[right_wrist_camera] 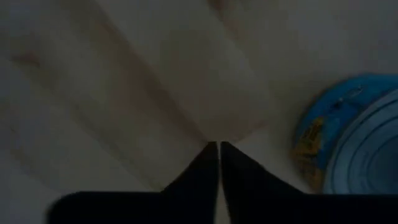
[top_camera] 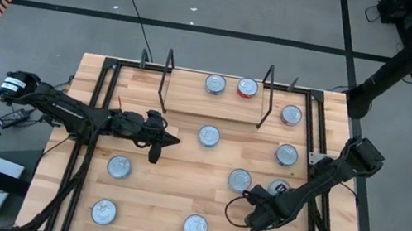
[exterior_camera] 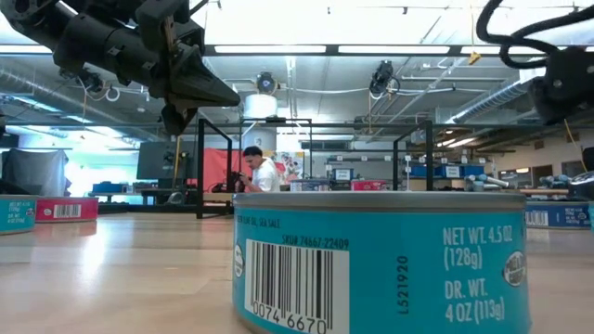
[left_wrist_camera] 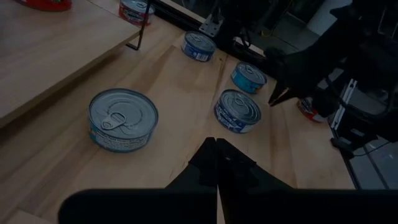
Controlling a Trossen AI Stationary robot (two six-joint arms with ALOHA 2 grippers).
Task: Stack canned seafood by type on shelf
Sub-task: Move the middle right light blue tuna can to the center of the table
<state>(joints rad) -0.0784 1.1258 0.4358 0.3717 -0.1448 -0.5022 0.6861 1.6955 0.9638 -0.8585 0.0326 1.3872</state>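
Observation:
Several flat tins with silver lids lie scattered on the tabletop. Two stand on the shelf (top_camera: 192, 96), a light board between black wire uprights: one blue (top_camera: 215, 83), one red (top_camera: 247, 87). My left gripper (top_camera: 175, 138) is shut and hangs above the table just in front of the shelf, short of a blue tin (left_wrist_camera: 122, 118) that rests on its base. My right gripper (top_camera: 250, 217) is shut and low over bare wood near the table's right side, with a blue-labelled tin (right_wrist_camera: 348, 146) beside its fingertips (right_wrist_camera: 211, 155). In the low view another blue tin (exterior_camera: 380, 260) fills the foreground.
Loose tins stand at the middle (top_camera: 209, 136), right (top_camera: 287, 154) and near edge (top_camera: 196, 227) of the table. Black frame rails (top_camera: 89, 138) run along both sides. A person (exterior_camera: 260, 172) sits far off in the room behind.

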